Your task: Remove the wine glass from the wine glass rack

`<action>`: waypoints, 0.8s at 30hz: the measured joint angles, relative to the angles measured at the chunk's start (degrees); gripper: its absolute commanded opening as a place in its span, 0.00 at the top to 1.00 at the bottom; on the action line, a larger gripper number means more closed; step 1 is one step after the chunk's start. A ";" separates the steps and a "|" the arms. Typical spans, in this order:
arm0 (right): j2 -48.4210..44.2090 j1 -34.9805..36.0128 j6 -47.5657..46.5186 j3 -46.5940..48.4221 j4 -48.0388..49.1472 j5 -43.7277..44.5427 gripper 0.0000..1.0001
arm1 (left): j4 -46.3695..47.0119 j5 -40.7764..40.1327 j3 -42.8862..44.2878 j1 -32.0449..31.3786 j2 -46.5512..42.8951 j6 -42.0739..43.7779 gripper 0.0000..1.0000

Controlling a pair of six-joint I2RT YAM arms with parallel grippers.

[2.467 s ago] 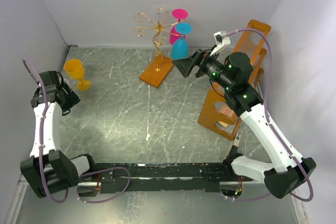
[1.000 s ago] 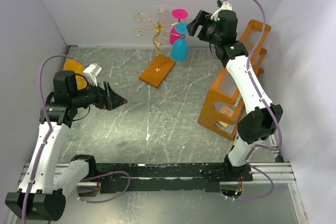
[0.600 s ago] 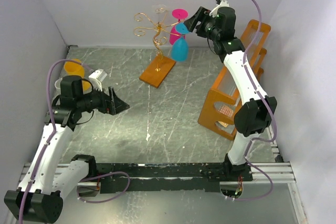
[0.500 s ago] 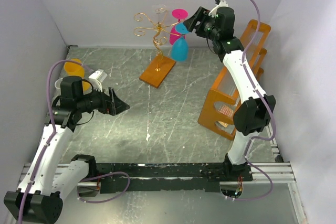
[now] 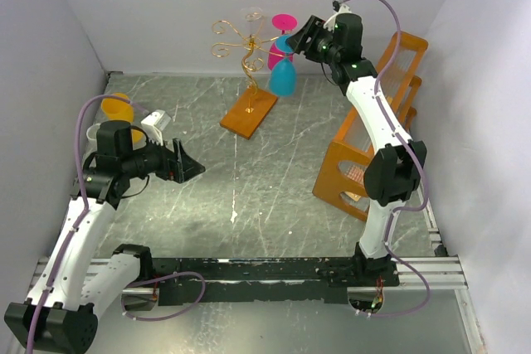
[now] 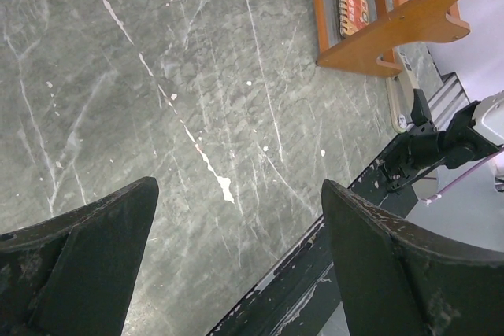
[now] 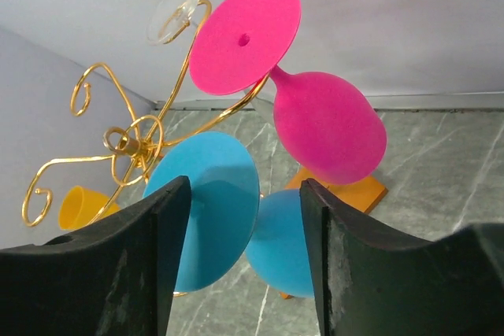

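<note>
The wine glass rack (image 5: 247,57) is gold wire on an orange base (image 5: 247,113) at the back. A blue wine glass (image 5: 283,78), a pink one (image 5: 284,21) and a clear one (image 5: 251,14) hang upside down from it. My right gripper (image 5: 303,36) is open, level with the blue glass's foot, just to its right. In the right wrist view the gripper (image 7: 246,186) frames the blue glass (image 7: 213,218) without touching it, with the pink glass (image 7: 331,127) above and the rack (image 7: 130,143) to the left. My left gripper (image 5: 187,167) is open and empty over the table (image 6: 236,186).
A yellow glass (image 5: 116,109) stands on the table at the far left. A big orange frame with clear panels (image 5: 373,134) stands at the right, also in the left wrist view (image 6: 394,33). The back wall is close behind the rack.
My right arm has moved down and back toward the rack, then edged left toward the blue glass. My left arm swung in over the table, then held.
</note>
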 measured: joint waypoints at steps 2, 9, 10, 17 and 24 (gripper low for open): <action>0.24 0.00 -0.04 0.33 -0.02 -0.07 0.52 | 0.00 -0.31 0.00 -0.15 0.11 0.13 0.05; 0.28 0.02 0.15 0.85 0.09 -0.31 0.70 | -0.04 -0.92 0.02 -0.35 0.39 0.35 0.05; 0.31 0.02 0.11 1.05 0.07 -0.35 0.72 | -0.07 -0.98 0.02 -0.37 0.39 0.39 0.05; 0.37 -0.04 0.61 1.68 0.70 -0.26 0.87 | -0.44 -1.88 0.04 -0.57 0.52 0.61 0.05; 0.26 -0.02 1.70 1.68 1.11 -0.15 0.98 | -0.57 -2.21 0.13 -0.57 1.27 0.96 0.05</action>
